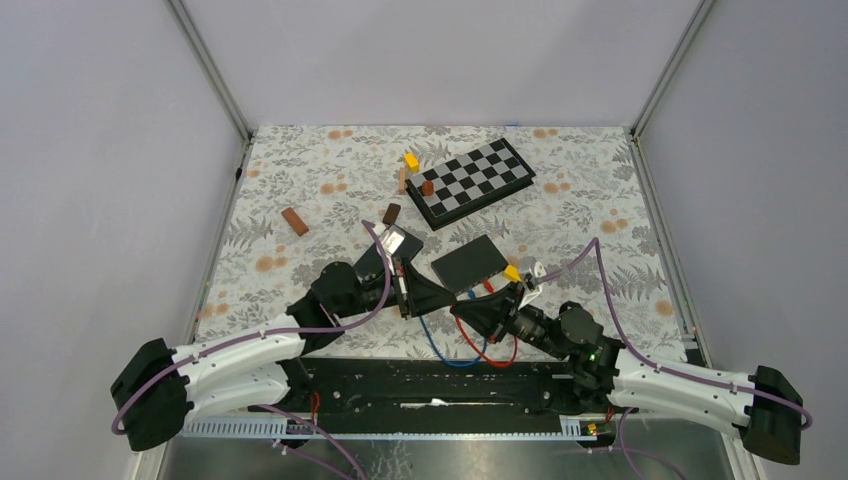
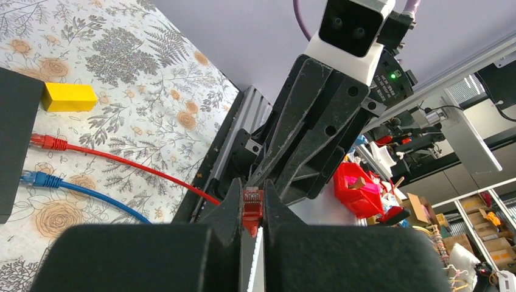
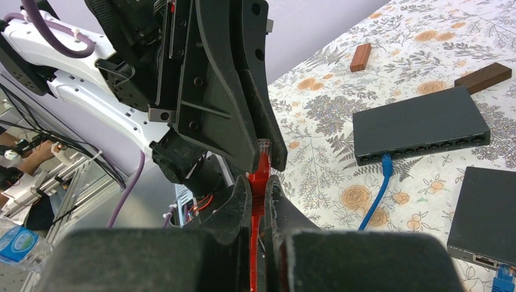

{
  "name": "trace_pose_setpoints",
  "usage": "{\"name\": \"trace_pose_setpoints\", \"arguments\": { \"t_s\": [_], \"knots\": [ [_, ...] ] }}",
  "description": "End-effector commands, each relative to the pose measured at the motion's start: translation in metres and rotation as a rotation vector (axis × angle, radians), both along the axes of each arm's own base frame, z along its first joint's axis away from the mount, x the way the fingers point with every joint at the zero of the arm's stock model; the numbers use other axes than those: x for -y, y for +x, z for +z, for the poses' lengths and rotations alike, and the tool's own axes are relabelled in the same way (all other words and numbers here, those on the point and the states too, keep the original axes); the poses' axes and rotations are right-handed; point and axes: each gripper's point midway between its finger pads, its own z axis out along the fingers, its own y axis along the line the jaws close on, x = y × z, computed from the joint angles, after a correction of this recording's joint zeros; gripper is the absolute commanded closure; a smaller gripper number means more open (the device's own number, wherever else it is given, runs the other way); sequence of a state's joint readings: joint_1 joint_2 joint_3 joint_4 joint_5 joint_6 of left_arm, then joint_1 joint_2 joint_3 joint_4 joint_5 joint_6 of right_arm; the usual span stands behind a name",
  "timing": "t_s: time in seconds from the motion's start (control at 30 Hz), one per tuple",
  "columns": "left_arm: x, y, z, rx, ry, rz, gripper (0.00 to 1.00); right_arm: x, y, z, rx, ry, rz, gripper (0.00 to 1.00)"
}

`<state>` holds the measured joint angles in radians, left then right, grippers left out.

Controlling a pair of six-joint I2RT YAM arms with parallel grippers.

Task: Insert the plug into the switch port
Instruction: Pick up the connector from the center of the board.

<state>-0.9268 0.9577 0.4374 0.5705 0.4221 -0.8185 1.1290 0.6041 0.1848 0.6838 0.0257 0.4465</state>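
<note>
Left end effector (image 2: 252, 193) was closed on the red plug (image 2: 252, 210), pinched by its flat sides. Right end effector (image 3: 259, 185), directly opposite, was closed on the red cable (image 3: 255, 234). Plug judged light, rigid, latch tab fragile; cable limp. Switch (image 3: 420, 129) lay well beyond on the worktop (image 3: 395, 61).

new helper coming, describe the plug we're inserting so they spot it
Over the table's near side the left end effector and right end effector meet tip to tip. The left pinches the red plug, the right its red cable. Only it is airborne; another red plug and a blue plug sit at a black box.
</note>
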Motion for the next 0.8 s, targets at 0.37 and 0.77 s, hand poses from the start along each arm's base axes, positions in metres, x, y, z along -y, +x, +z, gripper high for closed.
{"name": "trace_pose_setpoints", "arguments": {
  "t_s": [0.37, 0.77],
  "knots": [
    [-0.014, -0.025, 0.051, 0.205, -0.218, -0.069, 1.0, -0.001, -0.028, 0.015, -0.064, 0.124, 0.146, 0.44],
    [-0.012, -0.031, 0.051, 0.224, -0.222, -0.112, 1.0, -0.009, -0.04, 0.028, -0.06, 0.198, 0.235, 0.81]
  ]
}}
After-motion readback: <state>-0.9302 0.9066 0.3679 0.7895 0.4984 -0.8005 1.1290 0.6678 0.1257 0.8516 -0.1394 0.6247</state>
